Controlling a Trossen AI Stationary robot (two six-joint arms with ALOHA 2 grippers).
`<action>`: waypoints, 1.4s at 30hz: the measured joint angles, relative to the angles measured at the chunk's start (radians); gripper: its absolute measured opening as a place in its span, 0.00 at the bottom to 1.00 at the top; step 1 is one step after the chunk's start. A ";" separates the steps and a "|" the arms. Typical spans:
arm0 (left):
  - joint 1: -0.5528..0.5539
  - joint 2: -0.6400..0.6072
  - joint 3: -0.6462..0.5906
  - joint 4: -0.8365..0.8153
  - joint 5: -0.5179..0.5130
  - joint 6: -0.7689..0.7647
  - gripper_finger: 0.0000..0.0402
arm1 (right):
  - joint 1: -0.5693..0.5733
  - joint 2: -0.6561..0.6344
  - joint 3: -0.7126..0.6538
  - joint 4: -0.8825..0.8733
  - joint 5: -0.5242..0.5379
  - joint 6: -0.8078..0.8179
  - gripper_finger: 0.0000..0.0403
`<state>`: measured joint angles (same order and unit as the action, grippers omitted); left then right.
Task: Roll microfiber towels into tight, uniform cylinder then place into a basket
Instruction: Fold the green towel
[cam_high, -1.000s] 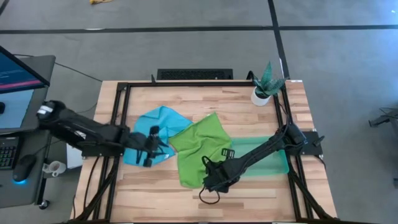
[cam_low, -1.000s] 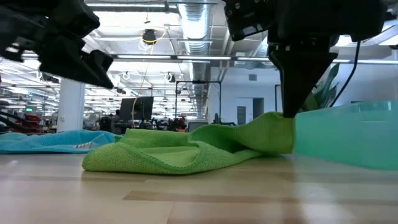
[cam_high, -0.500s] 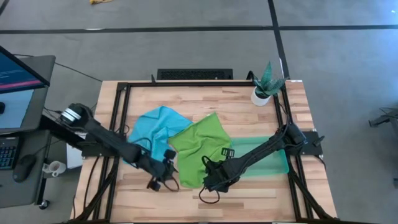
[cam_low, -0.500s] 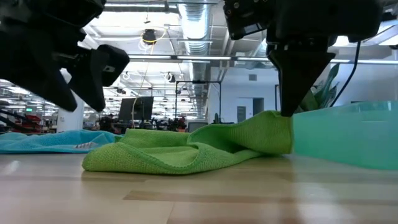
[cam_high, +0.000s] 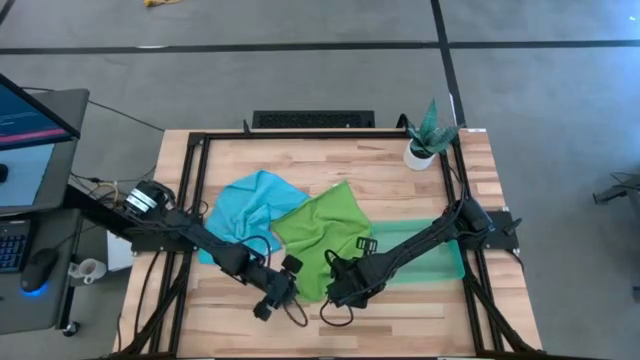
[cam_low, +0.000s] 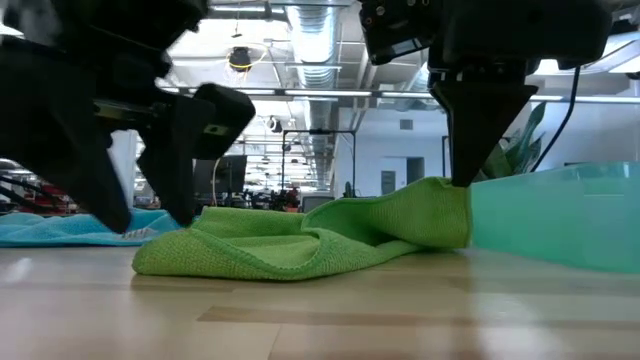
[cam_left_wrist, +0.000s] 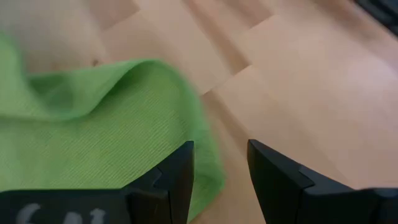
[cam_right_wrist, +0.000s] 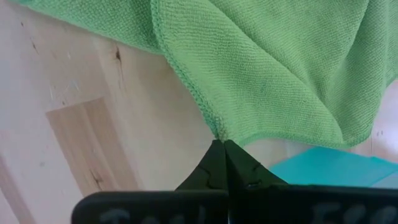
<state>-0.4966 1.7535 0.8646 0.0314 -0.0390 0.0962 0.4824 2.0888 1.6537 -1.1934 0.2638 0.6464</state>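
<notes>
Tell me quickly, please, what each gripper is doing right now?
Left gripper: open, empty, at the green towel's near corner.
Right gripper: shut, pinching the green towel's edge beside the basket.

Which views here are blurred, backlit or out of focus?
Left wrist view: green towel soft and smeared, open left gripper sharper. Low view: left arm a near-black silhouette against bright ceiling lights. Right wrist view: crisp towel weave at the shut right gripper.
</notes>
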 joint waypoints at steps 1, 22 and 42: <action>0.007 0.000 0.000 0.002 0.000 -0.001 0.35 | 0.000 0.000 0.000 0.000 0.000 0.000 0.01; 0.039 0.000 0.000 0.021 0.064 -0.001 0.35 | -0.006 0.000 0.000 0.000 0.000 -0.026 0.01; 0.050 0.096 0.000 0.097 0.110 -0.089 0.28 | 0.007 0.000 0.000 -0.003 -0.001 -0.026 0.01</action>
<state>-0.4465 1.8492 0.8646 0.1280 0.0715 0.0069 0.4892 2.0888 1.6539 -1.1965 0.2630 0.6205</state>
